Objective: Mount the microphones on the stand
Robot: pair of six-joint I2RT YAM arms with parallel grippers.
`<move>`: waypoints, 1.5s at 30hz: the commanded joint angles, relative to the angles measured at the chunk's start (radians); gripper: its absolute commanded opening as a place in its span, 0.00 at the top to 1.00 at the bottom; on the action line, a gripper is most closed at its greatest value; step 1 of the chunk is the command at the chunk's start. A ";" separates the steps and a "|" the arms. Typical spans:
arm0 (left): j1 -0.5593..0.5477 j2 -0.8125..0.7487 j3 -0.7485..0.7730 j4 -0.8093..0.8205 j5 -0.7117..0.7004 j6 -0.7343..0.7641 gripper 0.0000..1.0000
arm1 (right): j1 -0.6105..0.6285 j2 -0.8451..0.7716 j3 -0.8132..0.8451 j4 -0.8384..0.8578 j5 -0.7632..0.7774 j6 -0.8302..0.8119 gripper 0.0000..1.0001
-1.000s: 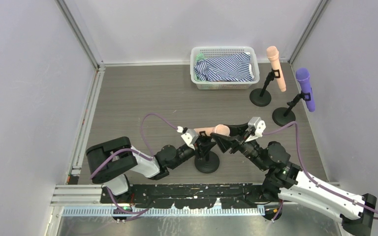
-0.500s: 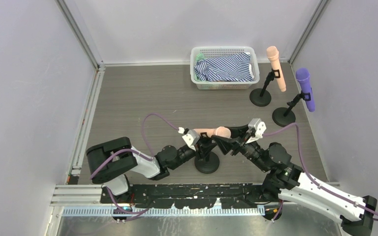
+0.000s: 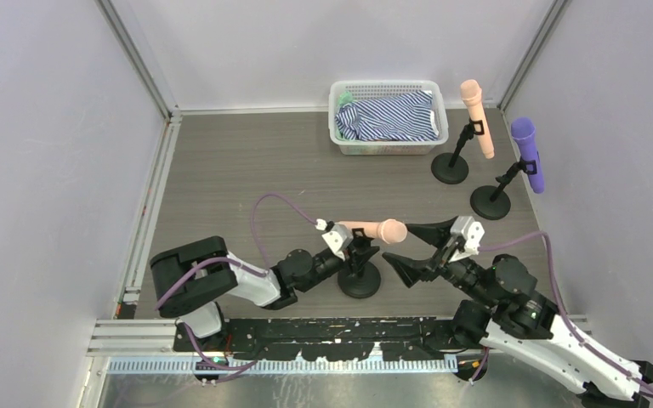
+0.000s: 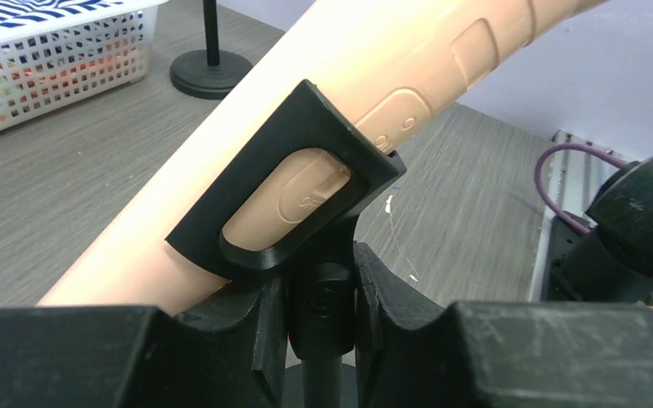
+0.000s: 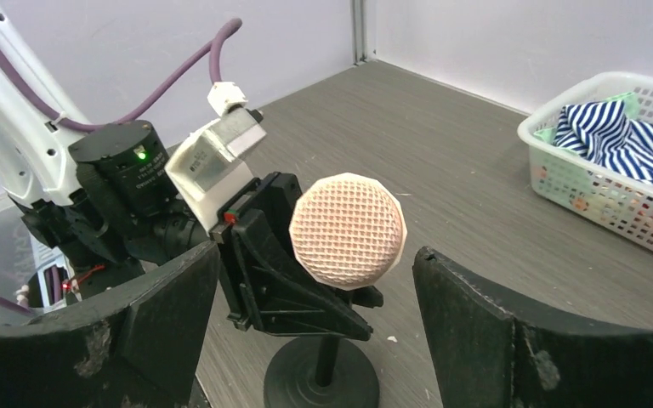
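Since the peach-pink, round-headed plastic microphone (image 3: 372, 229) lies nearly level through the black loop-shaped clip (image 4: 285, 183) of the near black round-based stand (image 3: 360, 280), the final fitting looks all but done. The left gripper (image 4: 323, 314) is clamped tight on the stand's thin neck, directly under the clip, so the microphone's handle crosses just above its fingers. The right gripper (image 3: 417, 248) is spread wide and holds nothing. The mesh head sits just ahead of its fingertips and touches neither.

Well beyond the right gripper, toward the far wall, a second peach-pink microphone (image 3: 476, 117) and a purple microphone (image 3: 529, 153) are each clipped, heads up, on the far black stands (image 3: 450, 168). All three therefore appear mounted.

What seems left, as I judge it, is small: confirm that the near microphone is seated firmly, perhaps tilt it up like the other two, then have the left gripper release the neck.
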State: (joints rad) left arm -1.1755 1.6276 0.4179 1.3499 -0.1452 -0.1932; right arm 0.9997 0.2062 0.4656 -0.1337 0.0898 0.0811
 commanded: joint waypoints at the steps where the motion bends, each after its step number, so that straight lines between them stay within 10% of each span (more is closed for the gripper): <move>1: -0.004 0.004 0.111 -0.049 -0.067 0.086 1.00 | 0.004 -0.061 0.049 -0.112 0.031 -0.031 0.12; 19: 0.093 0.566 0.890 0.012 0.006 0.294 1.00 | 0.005 -0.197 0.166 -0.352 0.088 -0.003 0.12; 30: 0.175 0.849 1.414 -0.329 0.140 0.271 1.00 | 0.005 -0.189 0.192 -0.378 0.084 -0.035 0.11; 38: 0.173 0.897 1.500 -0.437 0.200 0.215 1.00 | 0.004 -0.194 0.189 -0.377 0.111 -0.040 0.11; 45: 0.172 0.826 1.343 -0.393 0.165 0.199 0.58 | 0.005 -0.194 0.179 -0.370 0.127 -0.018 0.10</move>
State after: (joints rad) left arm -0.9920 2.5366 1.8420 0.9215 0.0086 0.0280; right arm 0.9974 0.0116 0.6258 -0.5133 0.1921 0.0555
